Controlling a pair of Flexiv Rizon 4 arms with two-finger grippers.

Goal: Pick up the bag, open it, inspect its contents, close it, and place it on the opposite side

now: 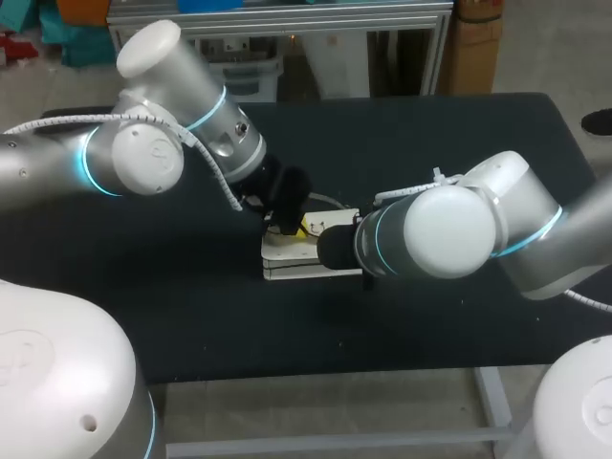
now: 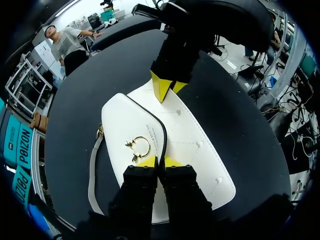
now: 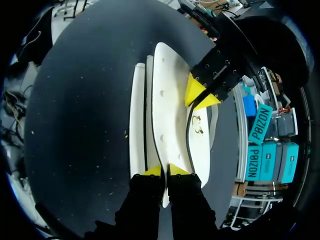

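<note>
A white bag (image 1: 287, 265) lies flat on the black table, mid-table. It has a black-edged flap (image 2: 127, 125), a gold ring clasp (image 2: 139, 148) and a pale strap (image 2: 93, 170) along one side. My left gripper (image 2: 159, 161) is shut on the flap's black edge next to the clasp. At the opposite end, my right gripper (image 3: 165, 170) is shut on the bag's thin edge (image 3: 167, 100). Each wrist view shows the other arm's yellow tips on the bag's far end: the right gripper (image 2: 167, 86) and the left gripper (image 3: 200, 95). In the head view the two arms meet over the bag and hide much of it.
The black table (image 1: 430, 143) stretches bare around the bag on all sides. My two arms crowd the space above the bag, left gripper (image 1: 290, 228) beside right gripper (image 1: 311, 231).
</note>
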